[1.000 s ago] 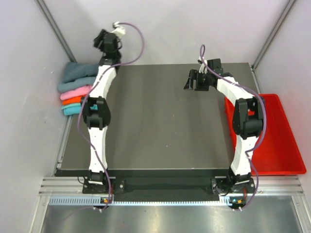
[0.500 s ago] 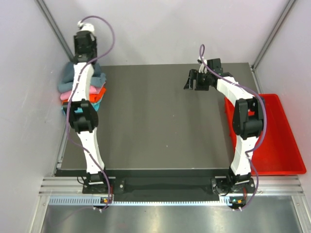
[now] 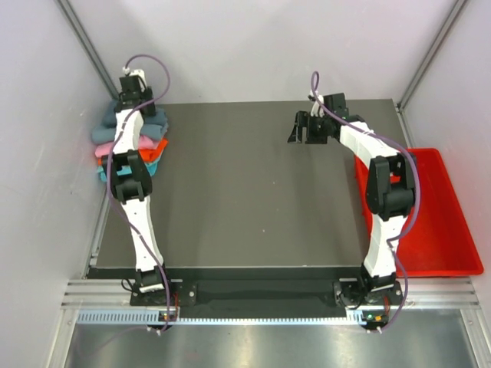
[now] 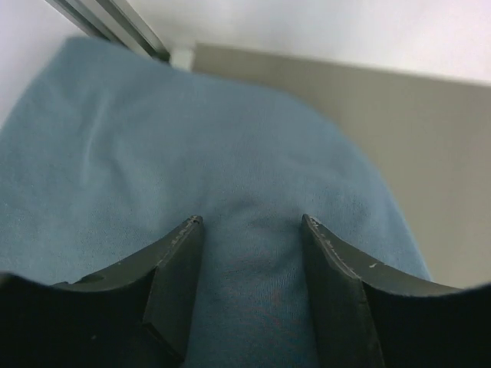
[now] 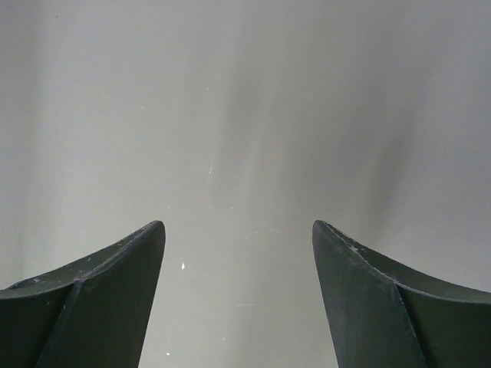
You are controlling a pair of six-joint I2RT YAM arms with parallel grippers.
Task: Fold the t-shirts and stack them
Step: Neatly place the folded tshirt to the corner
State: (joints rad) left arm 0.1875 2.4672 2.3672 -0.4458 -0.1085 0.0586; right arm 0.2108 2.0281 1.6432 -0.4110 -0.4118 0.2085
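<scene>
The t-shirts (image 3: 105, 129) lie folded in a stack at the table's back left corner: slate blue-grey on top, then pink, orange (image 3: 160, 145) and turquoise (image 3: 104, 175) edges below. My left gripper (image 3: 138, 109) points down over the top of the stack. In the left wrist view the blue-grey t-shirt (image 4: 192, 146) fills the frame, and my left gripper (image 4: 249, 222) stands open with its tips at or just above the flat cloth. My right gripper (image 3: 298, 127) hangs open over the bare table near the back middle; the right wrist view shows this gripper (image 5: 238, 230) with nothing between its fingers.
A red plastic tray (image 3: 441, 230) sits at the table's right edge. Grey walls and metal frame posts (image 3: 84, 42) close in the back corners right beside the stack. The dark table (image 3: 253, 199) spans the middle.
My left arm has swung left from behind the table's back edge to above the stack and come down toward it. The right arm has hardly moved.
</scene>
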